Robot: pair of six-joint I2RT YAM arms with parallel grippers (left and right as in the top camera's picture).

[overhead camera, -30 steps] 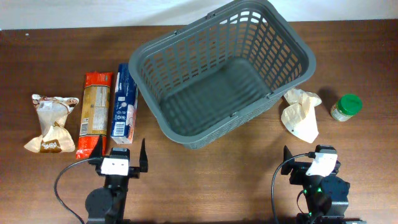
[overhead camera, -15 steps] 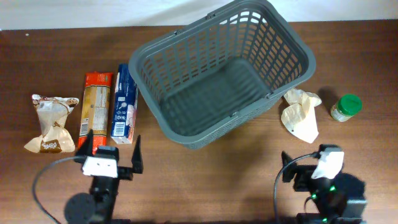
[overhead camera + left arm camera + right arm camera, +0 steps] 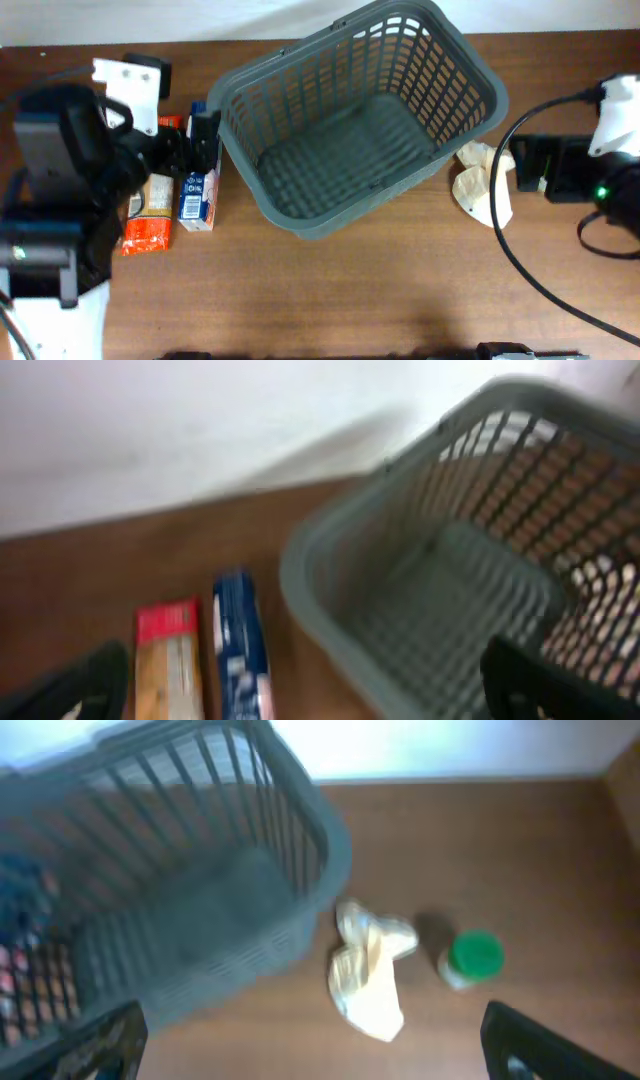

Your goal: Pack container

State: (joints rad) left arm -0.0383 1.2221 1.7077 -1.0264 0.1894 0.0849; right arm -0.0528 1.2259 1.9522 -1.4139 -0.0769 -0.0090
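The dark grey slotted container (image 3: pixel 300 90) stands empty at the table's back centre. It also shows in the left wrist view (image 3: pixel 320 560) and the right wrist view (image 3: pixel 330 840). My left gripper (image 3: pixel 190 145) hangs open and empty above the packages left of the container; its view (image 3: pixel 300 660) is blurred. My right gripper (image 3: pixel 520 165) is open and empty, raised right of the container (image 3: pixel 312 1020). A blue box (image 3: pixel 197 185) and a red and orange packet (image 3: pixel 150 215) lie left of the container.
A cream paper bag (image 3: pixel 480 190) lies right of the container, also in the right wrist view (image 3: pixel 370 975). A small jar with a green lid (image 3: pixel 470 958) stands beside it, hidden under my right arm overhead. My left arm hides the far left packages.
Both arms have lifted from the table's front edge and swung back. The left now hangs over the packages at the left, the right over the jar at the right.
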